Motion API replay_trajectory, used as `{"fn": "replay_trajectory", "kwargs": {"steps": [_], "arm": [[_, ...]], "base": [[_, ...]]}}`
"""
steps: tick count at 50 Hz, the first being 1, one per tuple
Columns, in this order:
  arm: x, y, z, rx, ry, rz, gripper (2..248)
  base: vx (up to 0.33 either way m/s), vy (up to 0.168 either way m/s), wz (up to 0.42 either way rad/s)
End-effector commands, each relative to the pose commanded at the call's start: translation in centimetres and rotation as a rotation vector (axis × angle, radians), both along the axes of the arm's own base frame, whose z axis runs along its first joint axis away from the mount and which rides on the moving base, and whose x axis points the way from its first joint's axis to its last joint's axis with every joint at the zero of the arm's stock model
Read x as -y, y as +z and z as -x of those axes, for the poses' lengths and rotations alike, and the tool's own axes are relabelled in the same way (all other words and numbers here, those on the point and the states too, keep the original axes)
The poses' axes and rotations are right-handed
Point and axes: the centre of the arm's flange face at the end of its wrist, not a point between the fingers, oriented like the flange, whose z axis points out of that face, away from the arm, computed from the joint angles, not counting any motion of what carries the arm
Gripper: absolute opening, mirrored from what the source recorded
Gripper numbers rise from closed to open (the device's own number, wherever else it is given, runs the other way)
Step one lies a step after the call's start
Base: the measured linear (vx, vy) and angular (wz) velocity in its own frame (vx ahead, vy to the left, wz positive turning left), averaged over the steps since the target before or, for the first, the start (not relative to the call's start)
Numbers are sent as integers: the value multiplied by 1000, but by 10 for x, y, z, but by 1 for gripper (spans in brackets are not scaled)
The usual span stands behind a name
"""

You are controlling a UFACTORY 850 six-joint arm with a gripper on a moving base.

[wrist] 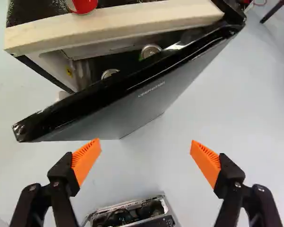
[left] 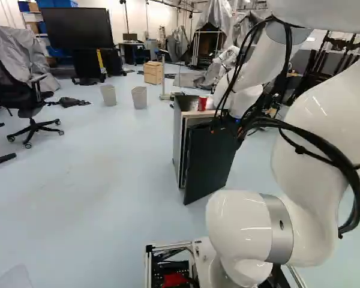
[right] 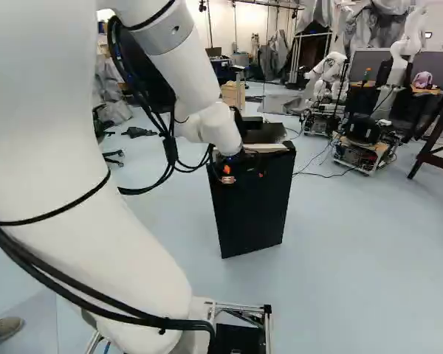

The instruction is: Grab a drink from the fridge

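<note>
In the right base view my gripper (right: pixel 244 172) is in front of the upper part of the black fridge door (right: pixel 252 214). In the wrist view the gripper (wrist: pixel 146 153) stands wide open, nothing between its orange pads, with the partly open door (wrist: pixel 146 94) ahead of it. Through the gap below the pale wooden top edge (wrist: pixel 109 26), the tops of one can (wrist: pixel 150 50) and another can (wrist: pixel 110 74) show inside the fridge; the rest of them is hidden. A red can (left: pixel 202 104) stands on top of the fridge (left: pixel 177 138).
Left of the fridge in the left base view are two bins (left: pixel 108 95) (left: pixel 139 97), an office chair (left: pixel 25 99) and a wooden crate (left: pixel 153 72). Another robot (right: pixel 404 51) stands at the right back of the right base view.
</note>
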Motion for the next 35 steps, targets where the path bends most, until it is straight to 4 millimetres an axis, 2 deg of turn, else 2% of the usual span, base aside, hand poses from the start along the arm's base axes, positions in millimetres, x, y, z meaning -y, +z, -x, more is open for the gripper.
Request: {"fn": "replay_trajectory", "kwargs": {"steps": [25,35], "arm": [[1,-20,-23,87,185,90,247],[2,-31,-18,69,190,84,247]], "base": [[0,0,0],[0,0,0]]}}
